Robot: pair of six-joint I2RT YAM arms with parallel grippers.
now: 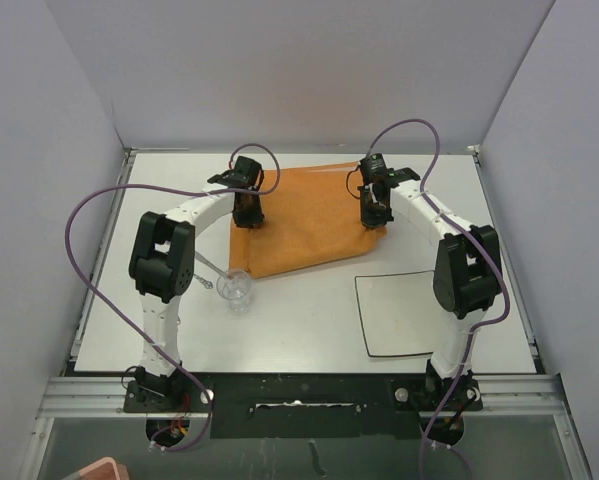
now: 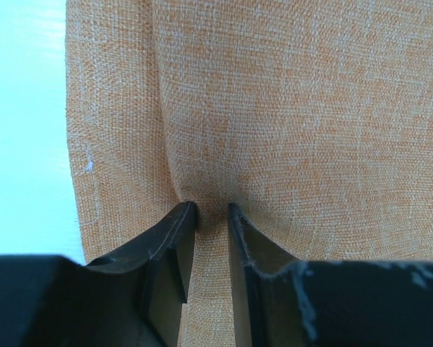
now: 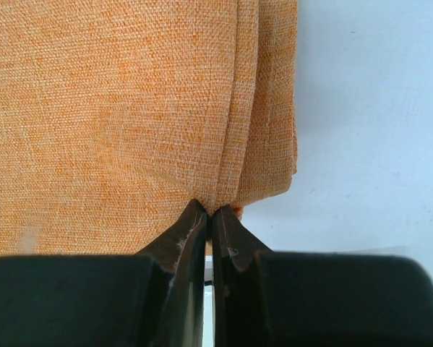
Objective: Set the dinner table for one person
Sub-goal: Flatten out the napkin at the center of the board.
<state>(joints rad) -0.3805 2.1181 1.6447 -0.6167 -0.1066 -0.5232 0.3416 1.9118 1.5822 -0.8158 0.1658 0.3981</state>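
The matte white dinner table (image 1: 309, 330) lay beneath both grippers, boxed in by plain grey walls (image 1: 299, 70) on 3 sides, and an orange cloth mat (image 1: 309, 215) was spread over its far middle, between the 2 grippers. The left gripper (image 2: 212, 210) was at a raised ridge of the mat near its left edge, its fingers a narrow gap apart, while the right gripper (image 3: 210, 211) had its fingers pressed together on a fold at the mat's right edge. On the near side of the left gripper stood a clear glass (image 1: 235, 289) with a thin metal utensil (image 1: 205, 272) just beside it, and on the near side of the right gripper lay a square white plate (image 1: 404, 312).
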